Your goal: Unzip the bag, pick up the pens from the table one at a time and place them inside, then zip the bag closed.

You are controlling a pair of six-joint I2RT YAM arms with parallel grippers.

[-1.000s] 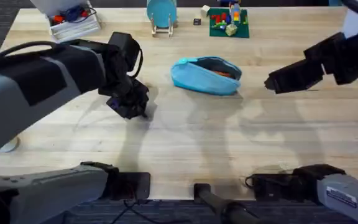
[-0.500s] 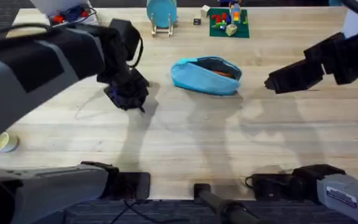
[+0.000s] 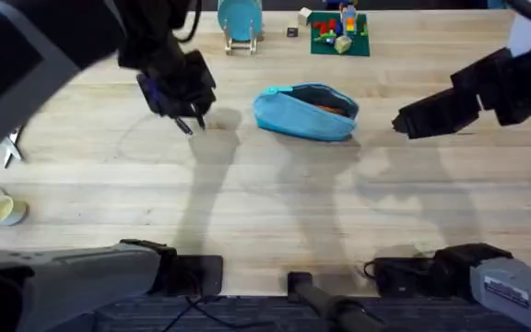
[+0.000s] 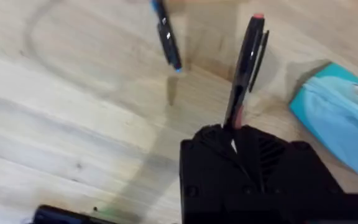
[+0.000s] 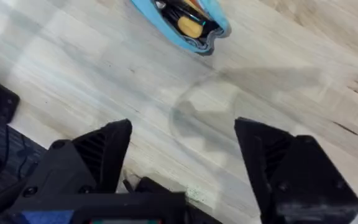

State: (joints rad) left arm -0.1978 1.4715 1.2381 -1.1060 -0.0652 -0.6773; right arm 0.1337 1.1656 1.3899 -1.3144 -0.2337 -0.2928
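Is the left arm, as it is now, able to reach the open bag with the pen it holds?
Probably yes: the left gripper holds a pen, and bare table lies between it and the open bag.

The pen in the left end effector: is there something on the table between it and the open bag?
Nothing visible. The left end effector holds a pen, and bare table lies between it and the bag, whose zipper is open. The second pen lies to the side.

Two pens (image 4: 246, 68) (image 4: 166, 34), one bag (image 3: 306, 111)
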